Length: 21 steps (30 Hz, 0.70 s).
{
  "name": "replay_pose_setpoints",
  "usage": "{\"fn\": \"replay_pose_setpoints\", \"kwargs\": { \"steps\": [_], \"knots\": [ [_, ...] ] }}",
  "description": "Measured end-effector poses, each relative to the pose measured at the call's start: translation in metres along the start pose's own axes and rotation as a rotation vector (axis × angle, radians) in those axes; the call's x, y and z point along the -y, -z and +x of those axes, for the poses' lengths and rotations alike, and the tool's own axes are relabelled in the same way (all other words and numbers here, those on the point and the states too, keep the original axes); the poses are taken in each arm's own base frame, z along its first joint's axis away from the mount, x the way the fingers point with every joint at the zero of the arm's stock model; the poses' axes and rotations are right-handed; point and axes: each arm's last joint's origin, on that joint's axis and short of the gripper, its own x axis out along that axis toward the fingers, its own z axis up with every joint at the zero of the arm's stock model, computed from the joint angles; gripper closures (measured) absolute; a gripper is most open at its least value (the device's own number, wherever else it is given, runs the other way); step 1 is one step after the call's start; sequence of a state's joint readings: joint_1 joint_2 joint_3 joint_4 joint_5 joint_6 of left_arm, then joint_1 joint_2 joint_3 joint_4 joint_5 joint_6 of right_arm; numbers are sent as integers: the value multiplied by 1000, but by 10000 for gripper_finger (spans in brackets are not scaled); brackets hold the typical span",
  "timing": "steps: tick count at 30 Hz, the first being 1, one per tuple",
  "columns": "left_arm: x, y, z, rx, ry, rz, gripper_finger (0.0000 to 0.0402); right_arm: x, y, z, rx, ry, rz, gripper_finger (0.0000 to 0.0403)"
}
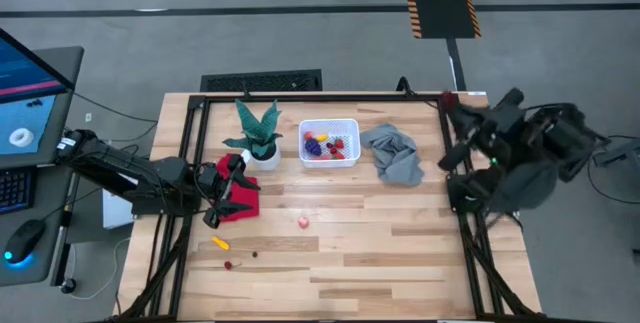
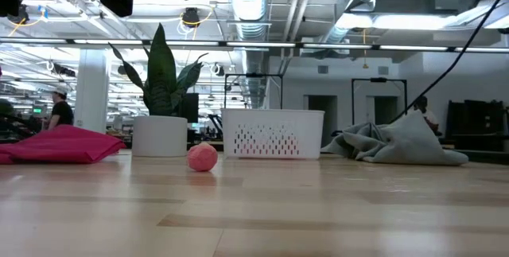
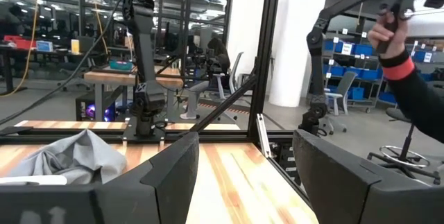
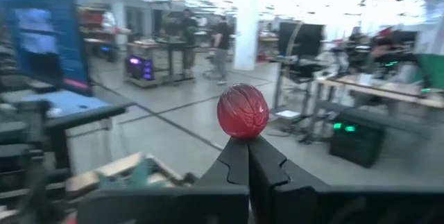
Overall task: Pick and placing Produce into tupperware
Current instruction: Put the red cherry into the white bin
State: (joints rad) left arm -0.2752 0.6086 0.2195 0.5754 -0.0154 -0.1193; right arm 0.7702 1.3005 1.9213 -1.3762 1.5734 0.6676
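Note:
The white tupperware (image 1: 328, 143) (image 2: 273, 134) stands at the table's far middle and holds several small produce pieces, red, yellow and purple. A pink ball (image 1: 303, 222) (image 2: 202, 157), a yellow piece (image 1: 220, 243) and two dark cherries (image 1: 228, 264) lie loose on the wood. My left gripper (image 1: 236, 187) (image 3: 246, 175) is open over the red cloth (image 1: 232, 185), pointing toward the table's right. My right gripper (image 1: 452, 108) (image 4: 248, 141) is raised at the far right corner, shut on a red bumpy berry (image 4: 243, 111). My right gripper pinches the red berry by its underside (image 4: 244, 134), right at the free ends of the two fingers. The berry stands above the fingertips, lifted clear of the table.
A green potted plant (image 1: 258, 133) (image 2: 161, 90) stands left of the tupperware and a crumpled grey cloth (image 1: 395, 155) (image 2: 398, 142) (image 3: 69, 158) lies right of it. A person's hand (image 3: 392, 33) with a red cuff shows beyond the table's near side. Bare wood fills the near half.

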Motion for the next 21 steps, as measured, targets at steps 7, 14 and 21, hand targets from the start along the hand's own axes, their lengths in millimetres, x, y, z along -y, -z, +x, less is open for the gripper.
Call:
{"fn": "replay_pose_setpoints", "kwargs": {
  "steps": [7,14,21],
  "knots": [
    [-1,0,0,3,-25,19,177,25,-5,19,-46,81,-49,389],
    [-2,0,0,6,-56,30,177,31,-21,36,-112,-34,-78,393],
    [-2,0,0,7,-64,36,177,29,-50,61,31,-334,-8,393]
  ]
}}
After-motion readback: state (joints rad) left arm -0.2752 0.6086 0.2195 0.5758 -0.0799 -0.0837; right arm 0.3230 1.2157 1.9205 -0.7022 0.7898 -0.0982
